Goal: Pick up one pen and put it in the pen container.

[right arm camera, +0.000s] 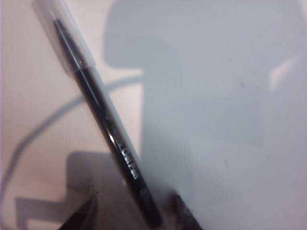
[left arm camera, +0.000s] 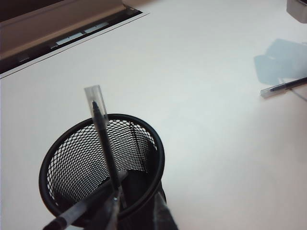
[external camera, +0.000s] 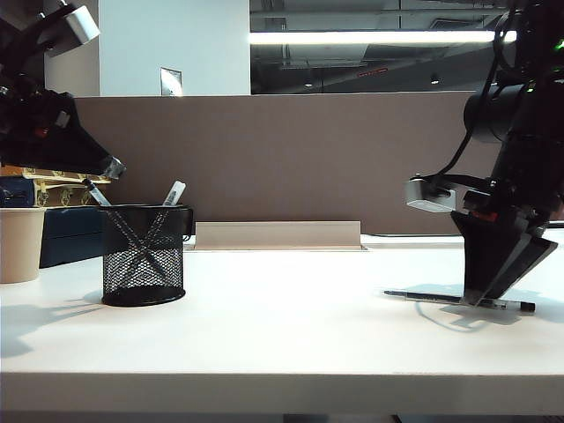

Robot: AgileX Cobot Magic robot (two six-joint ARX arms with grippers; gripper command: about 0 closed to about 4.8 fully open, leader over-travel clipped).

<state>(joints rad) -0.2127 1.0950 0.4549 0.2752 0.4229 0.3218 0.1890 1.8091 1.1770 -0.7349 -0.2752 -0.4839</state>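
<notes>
- The pen is slim, with a clear barrel and a dark ink tube, and lies flat on the tabletop at the right.
- The right gripper stands over it, jaws parted on either side of the barrel and not clenched.
- The pen container, a black wire-mesh cylinder, stands at the left and holds two crossed pens.
- The left gripper hangs above the container's rim; its jaws stand part open.
- The tabletop is smooth and white, with a brown partition behind it.

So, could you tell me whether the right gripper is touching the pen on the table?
Apart: the right wrist view shows the right gripper fingertips either side of the pen, gaps visible.
</notes>
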